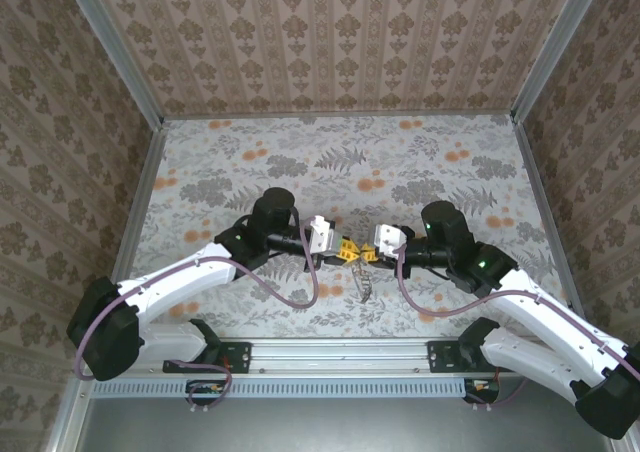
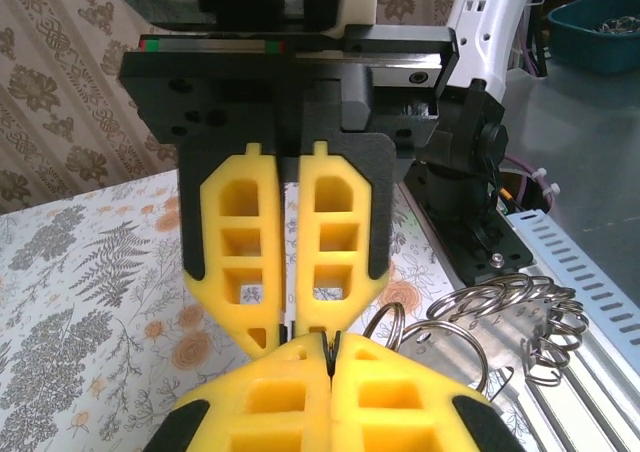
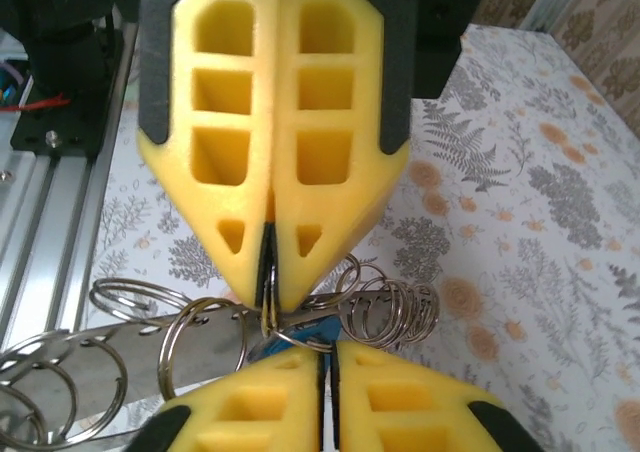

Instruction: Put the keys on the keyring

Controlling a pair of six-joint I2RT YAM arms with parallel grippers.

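Yellow foam finger pads [image 3: 275, 102]; silvery coiled metal rings [image 3: 390, 312]; a blue key head [image 3: 305, 334]; the table cover [image 3: 520, 222] shows grey ferns and orange blossoms.

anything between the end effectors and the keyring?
Nothing visible in the way. The left end effector looks shut directly on one loop of the keyring. The right end effector is slightly open, its tips meeting the left's beside the loops.

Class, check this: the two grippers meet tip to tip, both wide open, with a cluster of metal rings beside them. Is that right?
No: the left is shut, the right only slightly open. The left wrist view shows the left gripper with fingers pressed together and the right gripper with fingers slightly apart, tip to tip, the metal rings beside them.
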